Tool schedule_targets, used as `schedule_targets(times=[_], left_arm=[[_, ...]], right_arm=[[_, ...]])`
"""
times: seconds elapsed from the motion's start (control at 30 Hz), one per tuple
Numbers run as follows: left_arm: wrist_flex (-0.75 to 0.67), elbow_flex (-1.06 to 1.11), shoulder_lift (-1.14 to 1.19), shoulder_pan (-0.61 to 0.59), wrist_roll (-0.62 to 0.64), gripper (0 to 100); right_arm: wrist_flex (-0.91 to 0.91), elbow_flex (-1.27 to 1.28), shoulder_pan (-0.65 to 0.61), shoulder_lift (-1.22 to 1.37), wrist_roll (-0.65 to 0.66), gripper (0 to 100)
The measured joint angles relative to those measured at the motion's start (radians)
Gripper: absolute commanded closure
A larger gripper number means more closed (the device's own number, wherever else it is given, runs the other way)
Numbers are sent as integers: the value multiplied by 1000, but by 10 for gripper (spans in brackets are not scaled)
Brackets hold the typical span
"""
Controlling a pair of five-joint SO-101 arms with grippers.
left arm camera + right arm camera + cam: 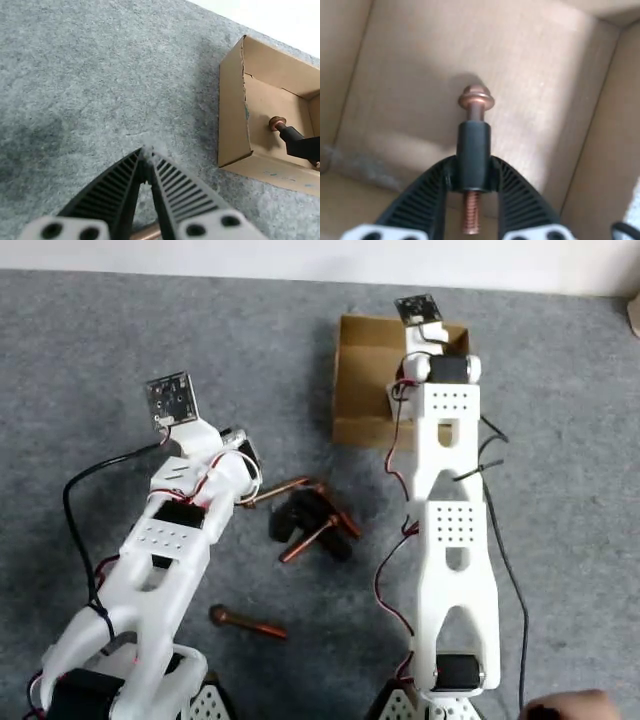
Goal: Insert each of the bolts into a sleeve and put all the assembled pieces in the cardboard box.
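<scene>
Copper bolt (476,97) in smooth black sleeve (474,155), ribbed right claw (472,169)

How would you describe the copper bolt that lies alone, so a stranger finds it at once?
Find the cardboard box at the far side of the table, then the heap of bolts and black sleeves between the two arms. Nearer the arm bases, beside the left arm, lies one copper bolt. It alone touches no sleeve, bolt or gripper.

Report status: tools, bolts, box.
Right tool shut on sleeved bolt, inside cardboard box. Left tool shut and empty over mat. Loose bolts, sleeves between arms.
</scene>
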Motion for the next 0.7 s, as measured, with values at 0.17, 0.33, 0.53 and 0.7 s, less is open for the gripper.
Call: schedule_targets(times=[0.17, 0.33, 0.53, 0.7], left_arm=[[0, 0, 0, 0, 0, 993], [0, 0, 0, 0, 0, 993], [0, 0, 2, 0, 0, 993], [0, 0, 2, 0, 0, 993]], right_arm=[[-2, -5, 0, -3, 0, 702], [-2, -9, 0, -3, 0, 693], [-2, -9, 9, -54, 0, 693], [41, -9, 32, -221, -61, 693]])
